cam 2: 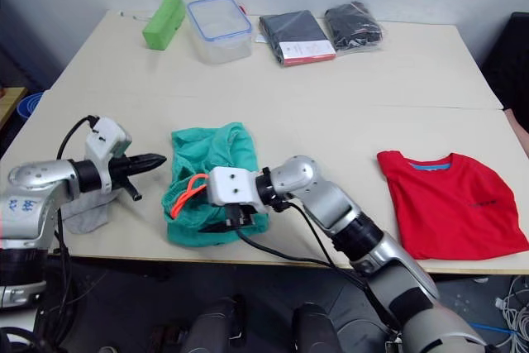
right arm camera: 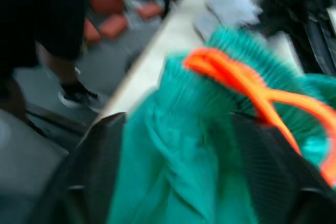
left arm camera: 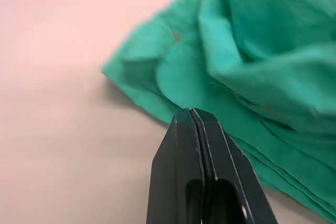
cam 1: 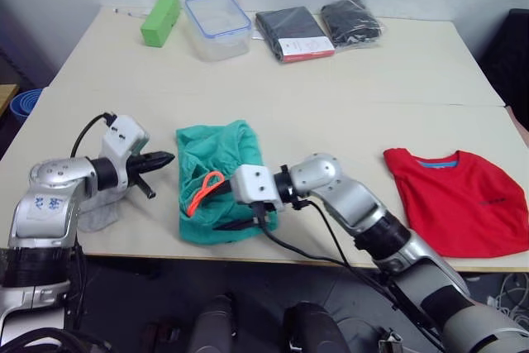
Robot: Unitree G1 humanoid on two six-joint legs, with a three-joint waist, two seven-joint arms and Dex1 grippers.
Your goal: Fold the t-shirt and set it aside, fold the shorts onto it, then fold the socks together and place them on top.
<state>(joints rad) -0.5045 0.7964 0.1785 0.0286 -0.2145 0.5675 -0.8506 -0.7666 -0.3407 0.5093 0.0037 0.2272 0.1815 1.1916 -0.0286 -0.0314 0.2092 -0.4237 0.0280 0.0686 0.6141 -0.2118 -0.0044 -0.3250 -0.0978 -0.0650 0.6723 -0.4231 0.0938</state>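
The teal shorts (cam 1: pixel 216 179) lie bunched at the table's near middle, with the orange drawstring (cam 1: pixel 205 190) on top. My right gripper (right arm camera: pixel 181 129) is at their near edge, open, with the waistband cloth bunched between its fingers (right arm camera: pixel 100 156). Just left of the shorts, my left gripper (cam 1: pixel 159 159) is shut and empty, its tip a little short of the cloth (left arm camera: pixel 252 66). The grey socks (cam 1: pixel 102 216) lie beneath my left forearm near the front edge. The red t-shirt (cam 1: pixel 463 200) lies folded at the near right.
Along the far edge stand a green block (cam 1: pixel 160 18), a clear container with a blue rim (cam 1: pixel 217 24) and two packs of black clothes (cam 1: pixel 293 32). The table's front edge (cam 1: pixel 331 260) runs just below the shorts.
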